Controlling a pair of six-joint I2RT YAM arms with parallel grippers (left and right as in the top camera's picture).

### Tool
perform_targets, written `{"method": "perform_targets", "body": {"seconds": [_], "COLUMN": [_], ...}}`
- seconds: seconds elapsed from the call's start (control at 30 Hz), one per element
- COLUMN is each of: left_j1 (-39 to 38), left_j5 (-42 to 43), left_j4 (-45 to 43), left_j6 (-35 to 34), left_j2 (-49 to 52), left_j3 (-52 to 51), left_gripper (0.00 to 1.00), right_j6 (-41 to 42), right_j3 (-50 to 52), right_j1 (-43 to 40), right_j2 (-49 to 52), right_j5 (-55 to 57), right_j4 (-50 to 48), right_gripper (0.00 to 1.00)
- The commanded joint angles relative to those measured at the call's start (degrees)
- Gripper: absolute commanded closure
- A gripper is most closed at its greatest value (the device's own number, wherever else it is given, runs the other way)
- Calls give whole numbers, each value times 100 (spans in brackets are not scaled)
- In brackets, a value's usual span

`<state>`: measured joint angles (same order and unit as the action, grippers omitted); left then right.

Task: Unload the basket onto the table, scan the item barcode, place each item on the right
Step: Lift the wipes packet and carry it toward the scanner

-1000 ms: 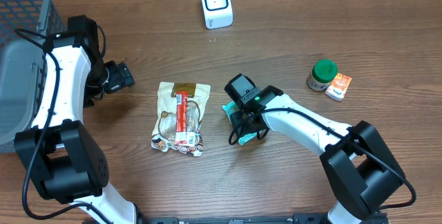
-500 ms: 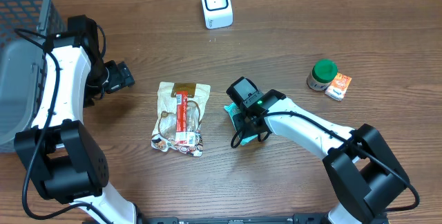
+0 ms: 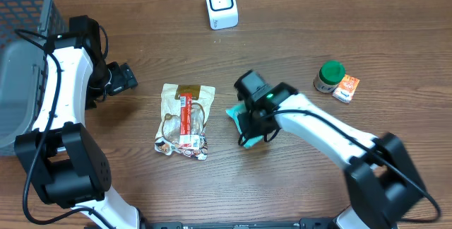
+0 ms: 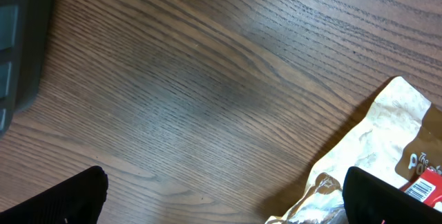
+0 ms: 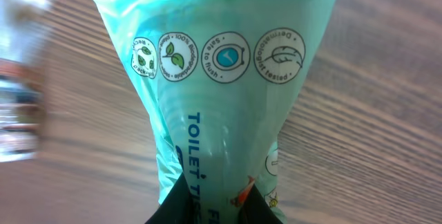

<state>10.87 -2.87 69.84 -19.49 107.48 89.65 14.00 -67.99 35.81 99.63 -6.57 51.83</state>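
Teal wipes packet (image 5: 221,92) sits mid-worktop (image 3: 296,38), pinched tight in the right fingers (image 5: 176,207): grasping looks like the step in hand. Over there the left fingers (image 4: 76,196) gape, idle. Next up: lift, find the barcode, face it to the scanner (image 3: 220,4).

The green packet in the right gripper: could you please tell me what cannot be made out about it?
- Barcode: none visible on the green packet; the right wrist view shows only its icon side.
- Lower print: cut off by the frame edge and the right gripper.
- Overhead: the right arm covers most of the packet; print too small.
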Motion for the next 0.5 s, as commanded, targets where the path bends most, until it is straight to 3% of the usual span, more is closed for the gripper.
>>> {"method": "perform_targets", "body": {"seconds": [0.0, 0.23, 0.47], "left_j1": [-31, -31, -31], "left_j5": [-50, -50, -50], "left_j4": [-4, -4, -4], "left_j6": [22, 22, 22], "left_j2": [-109, -109, -109], "left_j3": [83, 83, 83], "left_gripper": [0, 0, 0], "right_j6": [-516, -1279, -1598], "right_j3": [-485, -490, -487], "right_j1": [-590, -2229, -2758], "right_j2": [-973, -1486, -1478], "right_j5": [-1882, -5783, -7858], "right_j4": [46, 308, 291], "right_gripper": [96, 92, 92]}}
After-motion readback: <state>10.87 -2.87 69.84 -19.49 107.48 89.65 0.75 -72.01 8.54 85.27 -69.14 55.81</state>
